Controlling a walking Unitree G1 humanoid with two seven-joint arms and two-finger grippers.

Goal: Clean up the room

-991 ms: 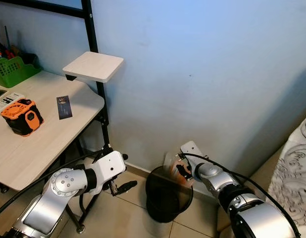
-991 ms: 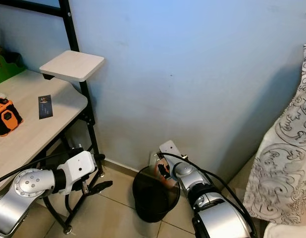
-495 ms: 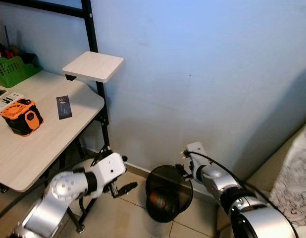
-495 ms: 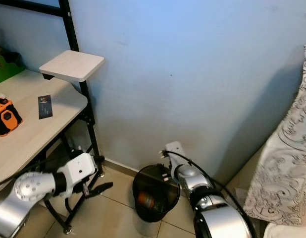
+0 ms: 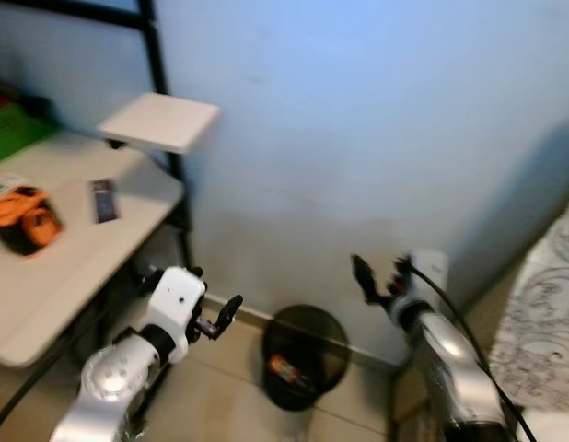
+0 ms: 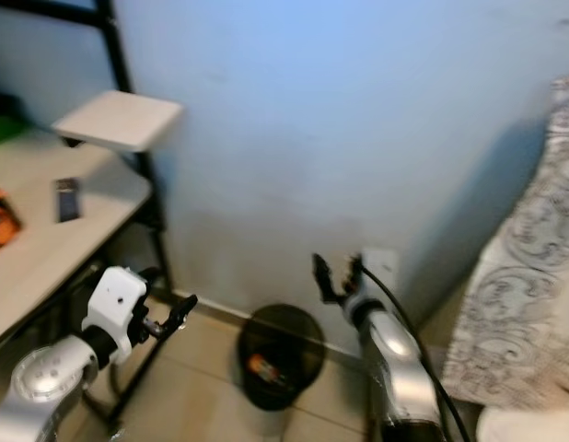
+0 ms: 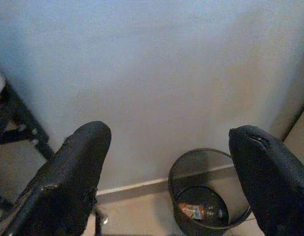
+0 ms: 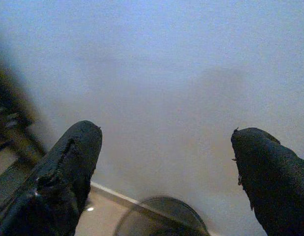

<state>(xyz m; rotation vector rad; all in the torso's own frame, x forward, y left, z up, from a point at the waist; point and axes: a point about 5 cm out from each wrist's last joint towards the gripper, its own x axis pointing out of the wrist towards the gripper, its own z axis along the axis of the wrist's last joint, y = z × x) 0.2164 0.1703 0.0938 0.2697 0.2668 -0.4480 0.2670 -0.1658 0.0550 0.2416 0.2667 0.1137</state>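
Note:
A black mesh waste bin (image 5: 303, 354) stands on the tiled floor against the blue wall, with an orange wrapper (image 5: 286, 368) lying in its bottom. My right gripper (image 5: 381, 274) hangs open and empty above the bin's right side, pointing at the wall. Left of the bin, my left gripper (image 5: 225, 313) is open with nothing between its fingers. In the left wrist view the bin (image 7: 208, 194) and the wrapper (image 7: 194, 211) appear between the spread fingers (image 7: 73, 172).
A pale desk (image 5: 73, 258) on a black frame stands at the left, holding an orange device (image 5: 22, 216), a dark card (image 5: 102, 200) and a green basket (image 5: 13, 129). A small white shelf (image 5: 160, 120) juts above it. Patterned cloth (image 5: 542, 341) hangs at the right.
The right gripper let go of the orange wrapper, which fell into the bin, then rose and drew back. The left arm lifted a little. The camera has shifted and blurred.

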